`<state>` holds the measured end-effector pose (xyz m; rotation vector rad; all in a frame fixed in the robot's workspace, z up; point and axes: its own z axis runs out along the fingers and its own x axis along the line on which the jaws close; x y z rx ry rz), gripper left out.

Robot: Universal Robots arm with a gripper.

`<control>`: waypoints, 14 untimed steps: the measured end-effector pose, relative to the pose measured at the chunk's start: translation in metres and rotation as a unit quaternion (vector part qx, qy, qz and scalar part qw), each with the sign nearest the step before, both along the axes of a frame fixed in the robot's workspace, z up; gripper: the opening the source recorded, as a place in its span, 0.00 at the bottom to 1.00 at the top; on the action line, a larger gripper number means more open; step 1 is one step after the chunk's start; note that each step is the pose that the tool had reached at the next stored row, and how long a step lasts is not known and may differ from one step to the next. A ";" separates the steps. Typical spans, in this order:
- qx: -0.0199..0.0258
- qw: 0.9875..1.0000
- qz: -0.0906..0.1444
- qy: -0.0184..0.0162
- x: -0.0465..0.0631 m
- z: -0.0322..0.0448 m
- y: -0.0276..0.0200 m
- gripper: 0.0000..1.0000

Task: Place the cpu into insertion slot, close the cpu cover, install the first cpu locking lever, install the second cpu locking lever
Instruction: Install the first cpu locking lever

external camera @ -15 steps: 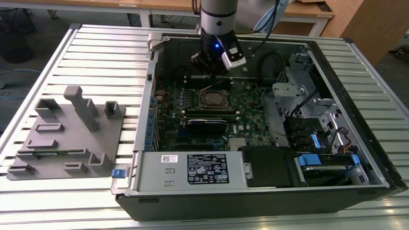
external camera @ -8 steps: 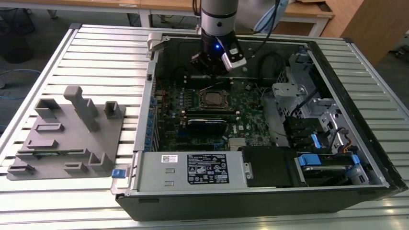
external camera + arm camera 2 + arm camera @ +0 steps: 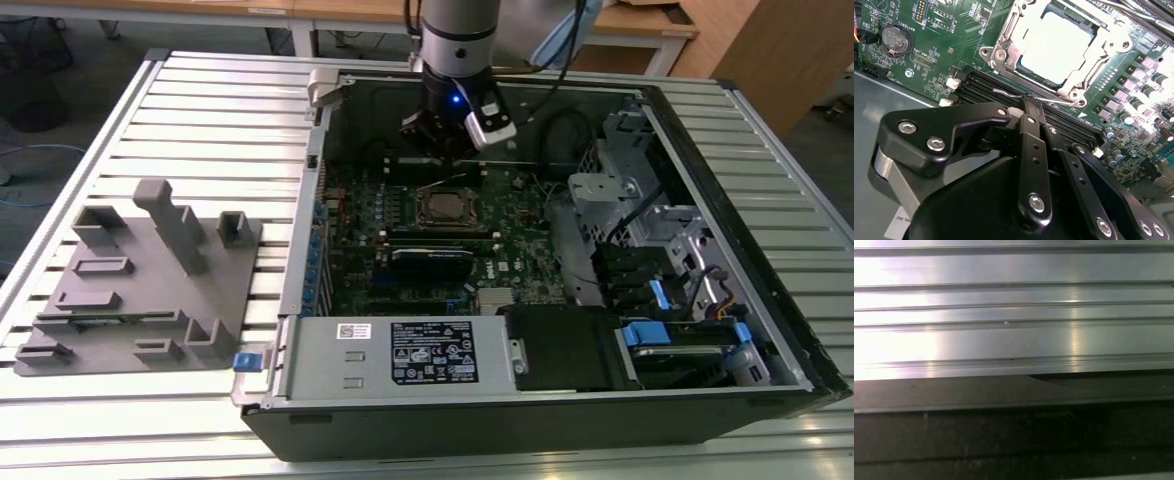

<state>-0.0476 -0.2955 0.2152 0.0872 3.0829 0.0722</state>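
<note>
The cpu (image 3: 1056,47) lies flat in the insertion slot (image 3: 447,207) of the green motherboard (image 3: 949,20), its silvery top showing. Around it, the cpu cover (image 3: 1006,35) lies down as a metal frame. A thin wire locking lever (image 3: 1004,92) runs along the socket's near side, beside the memory slots. My gripper (image 3: 1029,99) is shut, and its black fingertips meet right at this lever wire. In the exterior view the gripper (image 3: 447,150) hangs just behind the socket, inside the open computer case.
Long black memory slots (image 3: 976,85) and a coin battery (image 3: 894,40) lie near the socket. A black card (image 3: 430,258), the power supply (image 3: 400,352) and drive cages (image 3: 667,250) crowd the case. A grey fixture block (image 3: 140,280) stands on the ribbed table (image 3: 1014,315).
</note>
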 end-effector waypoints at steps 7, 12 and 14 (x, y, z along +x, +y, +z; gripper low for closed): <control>0.000 1.000 0.000 0.000 0.002 -0.0047 0.0000 0.11; 0.000 1.000 0.000 0.000 0.002 -0.0050 0.0000 0.11; 0.000 1.000 0.000 0.000 0.002 -0.0060 0.0001 0.11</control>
